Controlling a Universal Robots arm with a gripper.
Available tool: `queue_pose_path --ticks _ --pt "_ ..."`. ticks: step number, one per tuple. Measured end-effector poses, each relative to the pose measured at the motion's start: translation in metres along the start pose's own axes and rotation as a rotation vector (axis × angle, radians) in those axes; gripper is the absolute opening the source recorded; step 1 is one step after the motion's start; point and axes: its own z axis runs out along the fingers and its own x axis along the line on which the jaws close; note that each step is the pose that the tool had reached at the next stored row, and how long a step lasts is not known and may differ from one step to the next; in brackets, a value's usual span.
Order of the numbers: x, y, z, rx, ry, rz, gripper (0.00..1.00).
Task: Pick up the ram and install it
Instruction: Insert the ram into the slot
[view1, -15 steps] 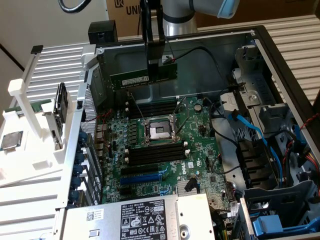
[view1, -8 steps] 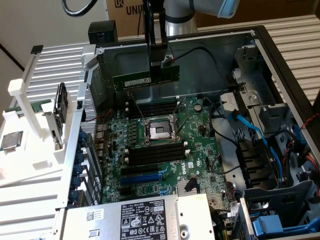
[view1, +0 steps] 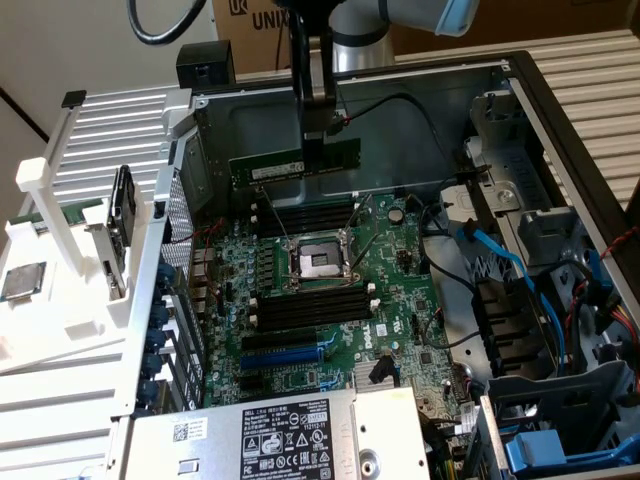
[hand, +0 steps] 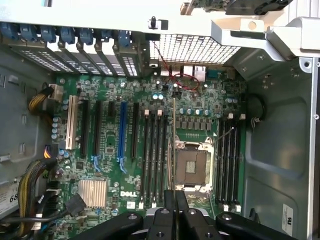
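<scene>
Lying under ram (view1: 295, 163): memory slots (view1: 312, 214), socket (view1: 318, 262).

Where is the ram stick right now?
In the exterior view, the ram sits top centre, clamped in the gripper, raised above the motherboard; in the wrist view it shows edge-on beside the processor socket.

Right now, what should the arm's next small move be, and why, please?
Probably a small sideways shift toward the memory slots: the gripper, shut on the ram, holds it above the motherboard and parallel to the slots, but in the wrist view its edge runs beside the CPU socket.
</scene>
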Motion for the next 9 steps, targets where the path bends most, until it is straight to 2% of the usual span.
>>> queue_pose_path --ticks 4,9 --pt "0.0002 -0.0019 0.0055 0.0012 -0.0044 0.031 0.12" --pt "-0.0008 -0.0035 0.0074 0.0014 -0.0046 0.038 0.12"
